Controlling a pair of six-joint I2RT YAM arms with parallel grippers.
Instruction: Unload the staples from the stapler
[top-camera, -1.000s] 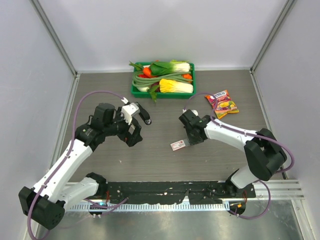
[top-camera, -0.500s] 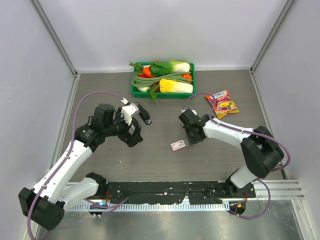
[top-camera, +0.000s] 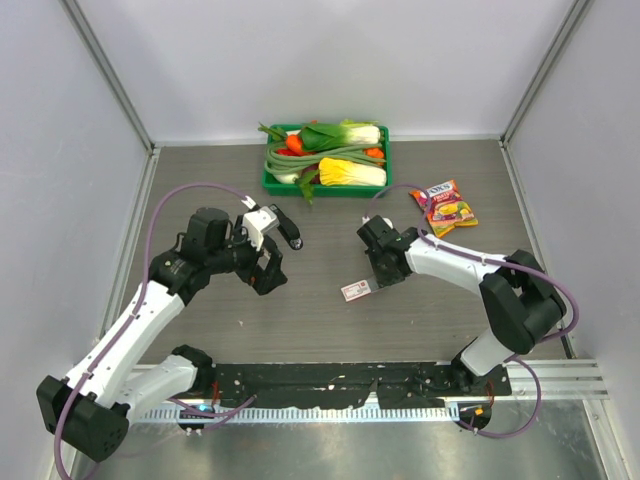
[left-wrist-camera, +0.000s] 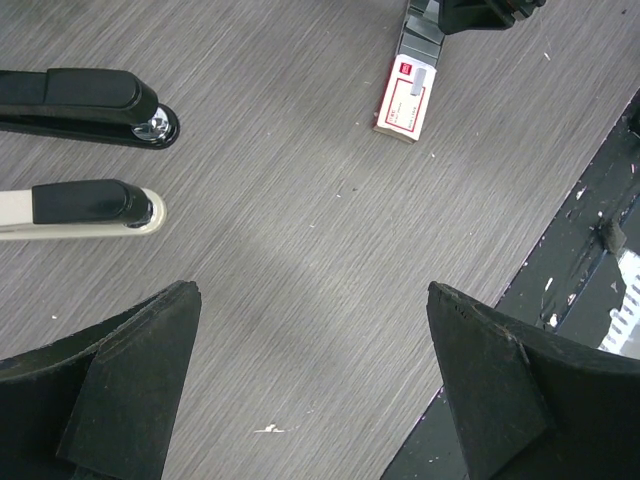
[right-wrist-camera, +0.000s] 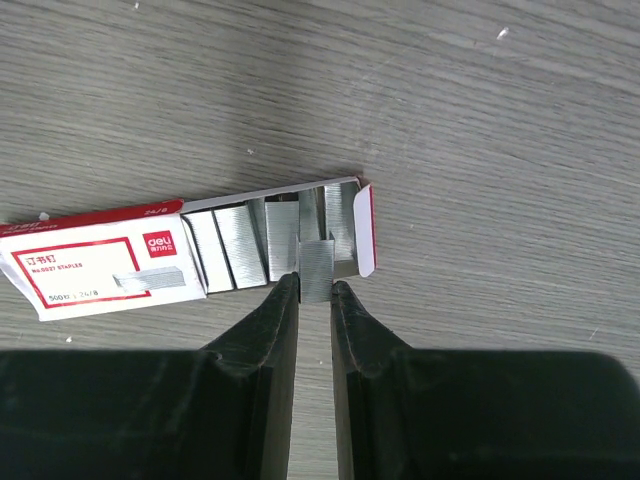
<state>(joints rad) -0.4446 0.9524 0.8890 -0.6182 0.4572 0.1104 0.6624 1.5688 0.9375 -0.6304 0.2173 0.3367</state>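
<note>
Grey staples are pinched in the right hand just over the open box — apparently being stowed. The stapler lies well left of the box, by the spread, empty left hand. Lowering and release are called for.

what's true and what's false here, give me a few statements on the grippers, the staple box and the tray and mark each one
1. The right gripper pinches a strip of staples between its fingertips. True.
2. The staple box is closed. False: its end flap is open and rows of staples show inside.
3. The left gripper is open and holds nothing. True.
4. The green tray is empty. False: it is full of vegetables.
5. In the top view, the snack packet lies left of the tray. False: it lies to the tray's right, on the table.
</note>
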